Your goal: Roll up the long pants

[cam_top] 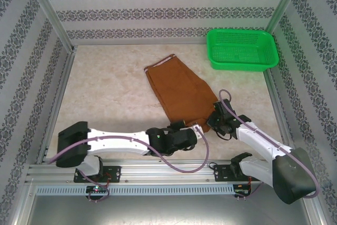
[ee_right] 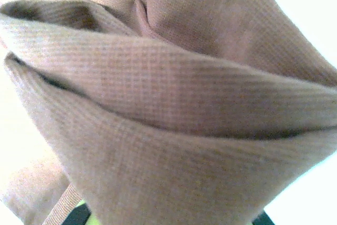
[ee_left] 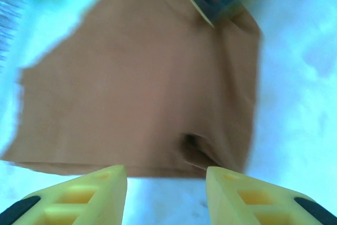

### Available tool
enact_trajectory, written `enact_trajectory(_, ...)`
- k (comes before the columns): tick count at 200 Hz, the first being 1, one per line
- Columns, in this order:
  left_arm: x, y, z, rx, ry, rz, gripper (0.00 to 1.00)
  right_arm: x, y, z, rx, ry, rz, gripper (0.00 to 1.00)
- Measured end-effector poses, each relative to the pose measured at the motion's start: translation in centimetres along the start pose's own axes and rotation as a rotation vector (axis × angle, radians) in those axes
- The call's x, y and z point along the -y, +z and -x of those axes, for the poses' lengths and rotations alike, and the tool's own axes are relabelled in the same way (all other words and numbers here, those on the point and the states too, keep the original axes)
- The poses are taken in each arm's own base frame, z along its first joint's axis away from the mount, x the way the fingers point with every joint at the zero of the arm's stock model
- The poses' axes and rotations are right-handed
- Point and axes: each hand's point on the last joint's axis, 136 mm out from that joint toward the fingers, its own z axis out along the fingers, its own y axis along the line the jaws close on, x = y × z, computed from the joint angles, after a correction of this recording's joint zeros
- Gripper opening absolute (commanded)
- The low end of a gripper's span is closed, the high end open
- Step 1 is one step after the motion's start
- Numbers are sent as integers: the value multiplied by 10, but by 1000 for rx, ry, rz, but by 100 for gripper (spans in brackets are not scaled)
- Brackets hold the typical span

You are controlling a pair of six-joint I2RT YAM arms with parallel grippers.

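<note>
Overhead view from behind; both wrist cameras close on the long pants [cam_top: 181, 90]

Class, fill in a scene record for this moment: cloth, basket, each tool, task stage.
cloth: long pants, folded flat on the table, pale-trimmed edge farthest
basket: green basket, far right corner, apart from pants
left tool: open, at pants' near edge, holding nothing
right tool: near right corner, seems shut on a lifted fold
task stage: no roll formed yet

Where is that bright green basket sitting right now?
In the top external view the green basket sits at the far right corner of the table, just beyond and right of the long pants.
</note>
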Motion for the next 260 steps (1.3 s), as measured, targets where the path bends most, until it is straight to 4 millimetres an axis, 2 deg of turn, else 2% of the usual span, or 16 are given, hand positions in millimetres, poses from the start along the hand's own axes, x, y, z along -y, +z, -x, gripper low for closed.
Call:
enact_trajectory(14,-21,-10,13,44,-28,62,45,1,1,-1,-2,4,-2,0)
enact_trajectory(33,-23,-13,21,67,-33,68,44,2,2,-2,-4,5,-4,0)
enact_trajectory(55,-8,-6,20,64,-14,13,37,4,2,-3,-4,6,-4,0)
enact_trajectory(78,10,3,20,63,-2,-48,36,3,-1,-3,3,6,8,0)
enact_trajectory(142,58,24,55,113,-13,-258,36,4,-2,-3,6,8,12,0)
enact_trajectory(160,70,45,46,74,-25,-295,33,4,-3,-3,7,8,16,0)
enact_trajectory(170,74,64,32,24,-38,-301,30,3,-5,-3,11,8,21,0)
enact_trajectory(188,73,104,-6,-93,-69,-291,29,2,-8,-1,24,15,30,0)
enact_trajectory(192,74,110,-6,-79,-87,-306,29,5,-7,2,45,22,23,0)
enact_trajectory(213,70,120,-3,-70,-181,-346,29,15,-5,0,55,43,-3,0)
enact_trajectory(235,62,128,-5,-68,-265,-407,33,18,-5,2,69,62,-11,0)
enact_trajectory(260,68,130,-4,-66,-285,-464,40,24,-5,2,76,75,-28,0)
